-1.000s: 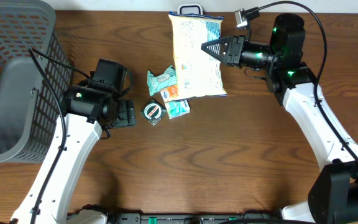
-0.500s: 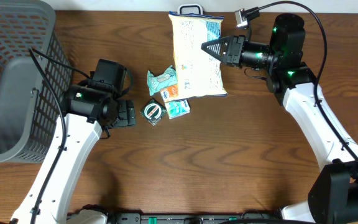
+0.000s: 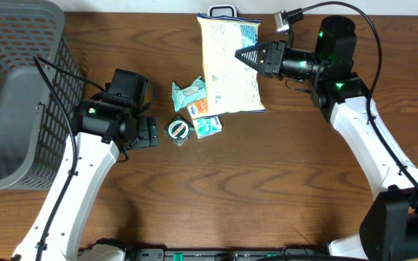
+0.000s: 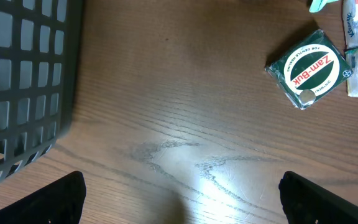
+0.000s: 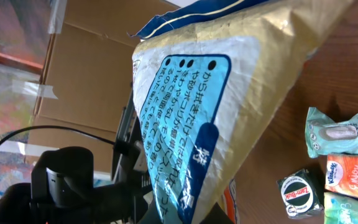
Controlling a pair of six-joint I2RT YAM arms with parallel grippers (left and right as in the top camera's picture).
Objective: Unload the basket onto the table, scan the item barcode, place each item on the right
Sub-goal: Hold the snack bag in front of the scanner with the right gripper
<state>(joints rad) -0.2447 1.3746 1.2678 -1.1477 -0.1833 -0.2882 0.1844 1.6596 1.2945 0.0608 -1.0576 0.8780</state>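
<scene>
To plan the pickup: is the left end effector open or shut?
Open. The left end effector shows both fingers far apart, only bare table between them.

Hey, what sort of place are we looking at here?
Probably a lab mock-up of a shop checkout: a held-up snack bag, and a grey mesh basket and small packaged goods on a wooden table, with cardboard boxes behind.

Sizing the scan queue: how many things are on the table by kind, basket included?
snack bag: 0
wipes pack: 1
tissue packs: 2
Zam-Buk box: 1
basket: 1
Total: 5
</scene>
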